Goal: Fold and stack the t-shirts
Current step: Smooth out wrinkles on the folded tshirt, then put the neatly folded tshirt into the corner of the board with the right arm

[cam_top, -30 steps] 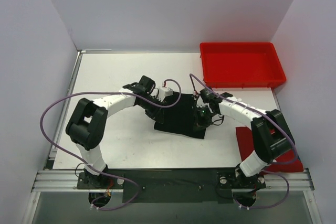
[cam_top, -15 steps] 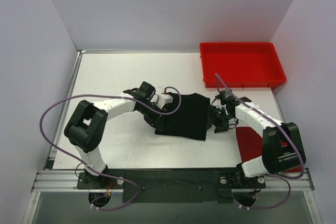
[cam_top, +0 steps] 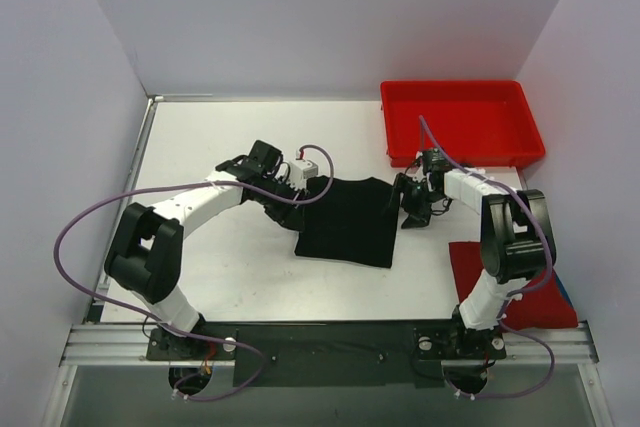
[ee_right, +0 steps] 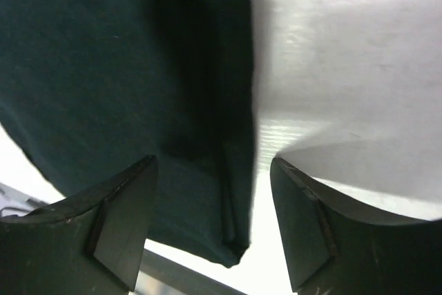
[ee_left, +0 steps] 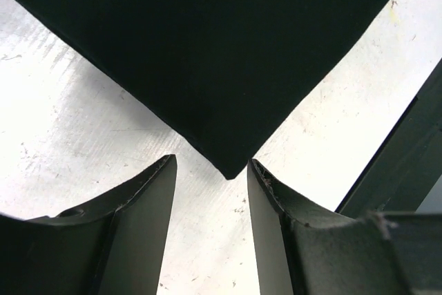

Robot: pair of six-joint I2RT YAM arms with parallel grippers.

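Table (cam_top: 200, 147): white.
Black t-shirt (cam_top: 345, 222): folded rectangle, flat at table centre.
Red tray (cam_top: 455, 87): far corner, 1 o'clock of the black shirt.
Red t-shirt (cam_top: 545, 309): flat at 4 o'clock, partly under the right arm.
Left gripper (ee_left: 210, 164): at the shirt's 9 o'clock edge, fingers spread, shirt corner just short of the gap.
Right gripper (ee_right: 210, 164): 3 o'clock edge, fingers spread over the folded hem, gripping nothing.

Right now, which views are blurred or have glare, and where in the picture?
Top external view: sharp and evenly lit, but the black t-shirt shows almost no detail. Left wrist view: fairly sharp, table bright. Right wrist view: soft focus, table glare at the upper right.
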